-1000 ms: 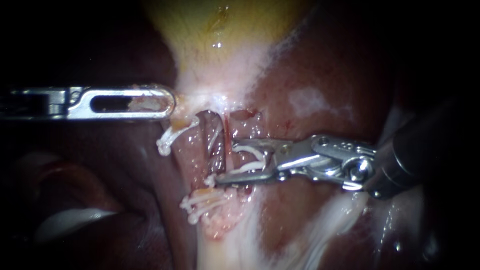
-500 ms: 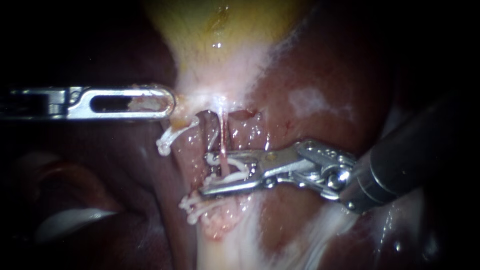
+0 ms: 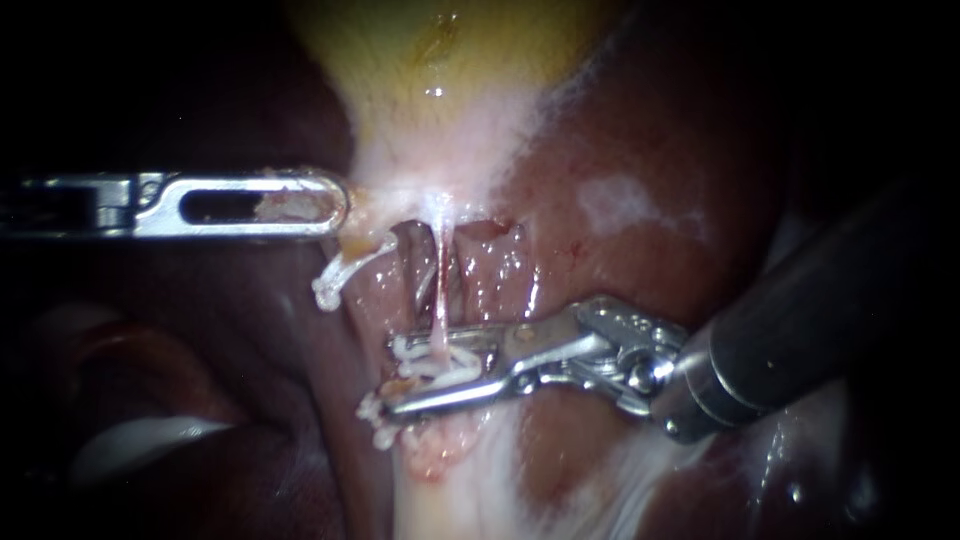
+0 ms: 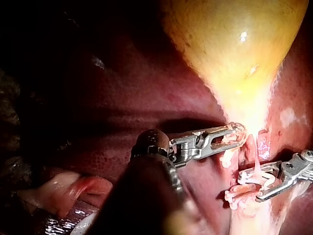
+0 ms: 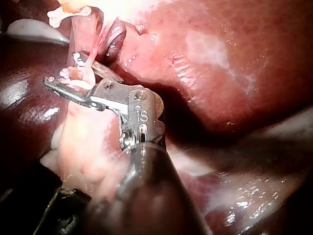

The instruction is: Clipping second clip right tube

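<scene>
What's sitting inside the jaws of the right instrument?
A white clip lies between the jaws of the right instrument, with the thin pink tube running down into it. Whether the clip reaches fully round the tube is hidden by the upper jaw.

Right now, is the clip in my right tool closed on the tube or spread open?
Spread open. The right tool holds the clip astride the tube, and a gap shows between its jaws.
</scene>
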